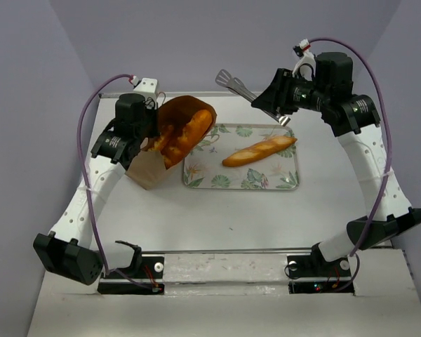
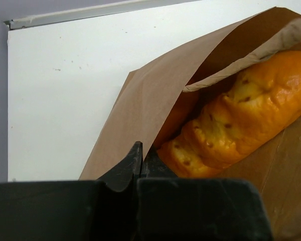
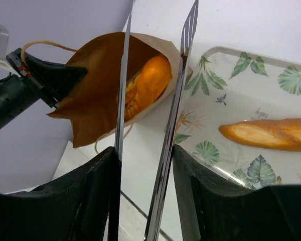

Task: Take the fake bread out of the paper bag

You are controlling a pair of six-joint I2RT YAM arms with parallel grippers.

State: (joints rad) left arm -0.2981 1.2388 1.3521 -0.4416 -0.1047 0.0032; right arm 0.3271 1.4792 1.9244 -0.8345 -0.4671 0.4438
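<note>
Count: two loaves in paper bag (image 1: 147, 172), one slim loaf (image 1: 259, 151) on tray (image 1: 284, 175).

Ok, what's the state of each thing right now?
paper bag: tilted, mouth open
two loaves: inside the bag
slim loaf: out, lying on tray
tongs: arms apart, empty
left gripper: jaws shut on paper bag
right gripper: jaws shut on tongs
</note>
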